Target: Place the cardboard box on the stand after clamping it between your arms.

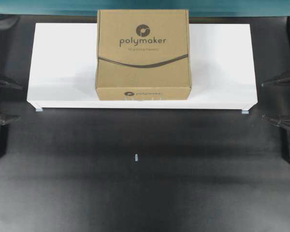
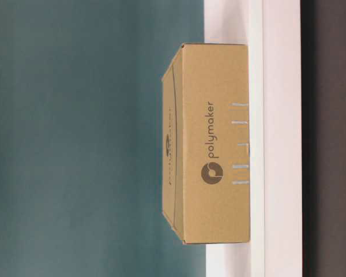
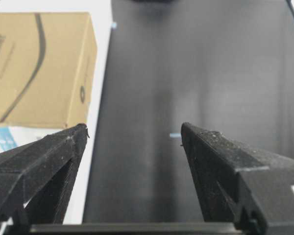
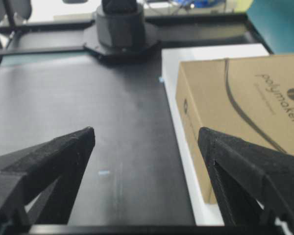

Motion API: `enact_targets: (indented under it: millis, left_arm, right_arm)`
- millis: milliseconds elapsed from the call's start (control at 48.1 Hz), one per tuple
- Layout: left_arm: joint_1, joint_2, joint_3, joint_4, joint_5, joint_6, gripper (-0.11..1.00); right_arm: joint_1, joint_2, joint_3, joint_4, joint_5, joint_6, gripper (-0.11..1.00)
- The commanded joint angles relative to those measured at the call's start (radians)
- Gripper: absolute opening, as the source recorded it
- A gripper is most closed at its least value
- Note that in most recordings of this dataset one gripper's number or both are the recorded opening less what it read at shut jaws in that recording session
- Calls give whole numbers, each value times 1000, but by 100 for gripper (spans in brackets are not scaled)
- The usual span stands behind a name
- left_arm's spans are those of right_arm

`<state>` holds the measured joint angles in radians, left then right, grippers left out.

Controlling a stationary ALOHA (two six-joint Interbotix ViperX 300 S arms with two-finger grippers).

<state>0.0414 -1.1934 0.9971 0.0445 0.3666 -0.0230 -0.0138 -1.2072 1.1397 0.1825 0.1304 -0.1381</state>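
Your cardboard box [image 1: 143,53] sits top-centre on the stand [image 1: 63,63]; left fingers [image 1: 5,82] and right fingers [image 1: 280,79] spread wide, empty, at the frame edges.

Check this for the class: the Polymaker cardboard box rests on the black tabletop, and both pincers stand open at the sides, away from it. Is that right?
One detail is wrong. The Polymaker cardboard box rests on the white stand, not on the black tabletop, as the overhead view shows. The rest holds: the left pincer and right pincer stand open at the sides, away from it.

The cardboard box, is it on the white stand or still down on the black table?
On the stand. The cardboard box lies flat on the stand's top, logo up, away from both grippers.
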Motion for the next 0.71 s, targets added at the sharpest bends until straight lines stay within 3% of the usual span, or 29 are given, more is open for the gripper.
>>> enact_targets:
  millis: [0,686]
  left_arm:
    - [-3,-2,-9,2,-11,-2,75]
    - [-3,-52,20,2,-3,-3,75]
  right_arm:
    - [8,5,0,3,-26,8,82]
    - [8,2,31,-2,-46,2,82]
